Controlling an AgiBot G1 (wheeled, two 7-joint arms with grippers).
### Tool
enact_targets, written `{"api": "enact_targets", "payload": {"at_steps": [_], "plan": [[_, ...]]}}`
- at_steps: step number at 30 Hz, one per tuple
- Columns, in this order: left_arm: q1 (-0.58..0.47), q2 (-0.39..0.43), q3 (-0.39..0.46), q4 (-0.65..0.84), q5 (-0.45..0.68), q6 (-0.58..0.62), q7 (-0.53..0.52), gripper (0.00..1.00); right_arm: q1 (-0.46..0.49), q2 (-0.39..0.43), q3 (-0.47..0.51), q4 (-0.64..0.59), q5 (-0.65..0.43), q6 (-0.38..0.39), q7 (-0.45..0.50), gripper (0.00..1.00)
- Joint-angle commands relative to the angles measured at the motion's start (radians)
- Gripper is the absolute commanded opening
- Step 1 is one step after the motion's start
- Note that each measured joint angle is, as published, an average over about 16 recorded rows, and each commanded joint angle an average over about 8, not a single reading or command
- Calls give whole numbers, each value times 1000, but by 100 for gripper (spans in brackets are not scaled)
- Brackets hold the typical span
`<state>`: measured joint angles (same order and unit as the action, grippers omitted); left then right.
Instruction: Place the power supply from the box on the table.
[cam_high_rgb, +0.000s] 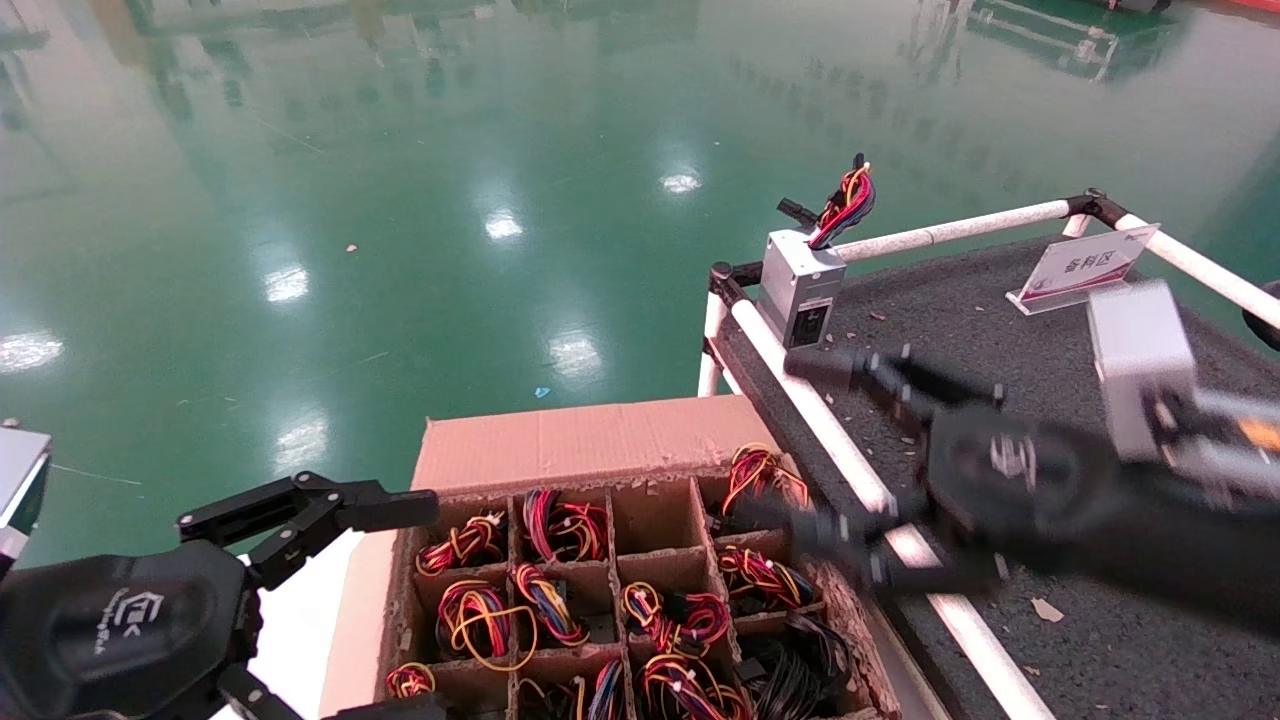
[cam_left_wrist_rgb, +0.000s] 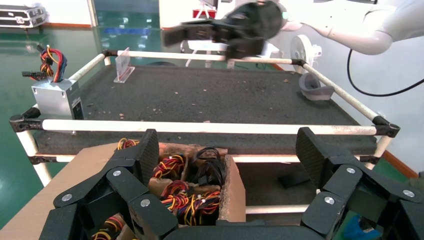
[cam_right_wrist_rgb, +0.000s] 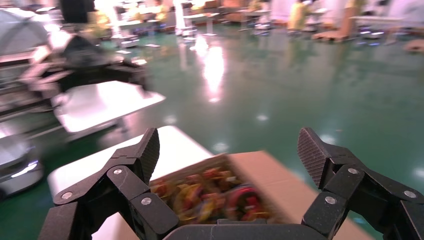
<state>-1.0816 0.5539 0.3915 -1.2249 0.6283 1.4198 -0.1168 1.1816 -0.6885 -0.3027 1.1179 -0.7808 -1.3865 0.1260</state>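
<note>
One silver-grey metal power supply (cam_high_rgb: 800, 283) already on dark grey table (cam_high_rgb: 1100, 620), upper centre. Right gripper (cam_high_rgb: 825, 455) spread, empty, centre-right; should drop squarely over one wired unit in brown cardboard gridded box (cam_high_rgb: 560, 440). Left gripper (cam_high_rgb: 400, 600) spread, lower left.

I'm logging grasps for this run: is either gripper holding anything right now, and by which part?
Nothing is held. The right gripper hangs open between the table and the box; the left gripper is open and empty too.
</note>
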Motion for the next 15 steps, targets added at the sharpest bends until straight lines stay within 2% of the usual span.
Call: {"api": "enact_targets", "payload": {"at_steps": [1, 9, 15], "plan": [[0, 0, 0, 0, 0, 0, 0, 100, -28, 20, 6, 43, 13, -28, 16, 100], [0, 0, 0, 0, 0, 0, 0, 100, -115, 83, 25, 180, 54, -118, 65, 100], [0, 0, 0, 0, 0, 0, 0, 100, -130, 94, 29, 202, 63, -132, 70, 100]]}}
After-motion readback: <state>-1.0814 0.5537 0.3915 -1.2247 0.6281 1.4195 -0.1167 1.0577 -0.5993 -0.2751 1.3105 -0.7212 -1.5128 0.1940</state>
